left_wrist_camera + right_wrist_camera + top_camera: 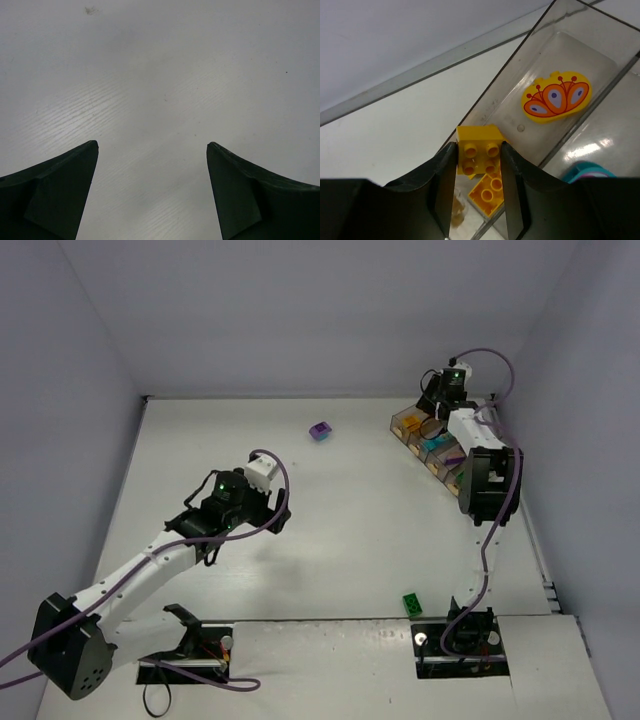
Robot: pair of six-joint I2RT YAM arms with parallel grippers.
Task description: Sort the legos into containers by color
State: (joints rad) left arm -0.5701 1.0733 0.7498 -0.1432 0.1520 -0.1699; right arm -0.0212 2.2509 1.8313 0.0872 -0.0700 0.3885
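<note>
My right gripper [477, 154] is opening around a yellow brick [479, 149], studs toward the camera, held over the near end of the farthest bin [520, 52] of the clear tray [400, 423]. In that bin lie another yellow brick [491, 192] and a yellow piece with an orange pattern [556, 96]. A teal brick [587, 172] shows in the adjoining bin. In the top view the right gripper [433, 402] is at the tray's far end. A purple brick [320, 430] and a green brick [411, 603] lie on the table. My left gripper [152, 145] is open and empty over bare table.
The tray stands diagonally against the right wall, under the right arm [485, 475]. The back wall runs just behind the tray. The left arm [225, 502] reaches over the table's left middle, well short of the purple brick. The green brick lies near the right arm's base.
</note>
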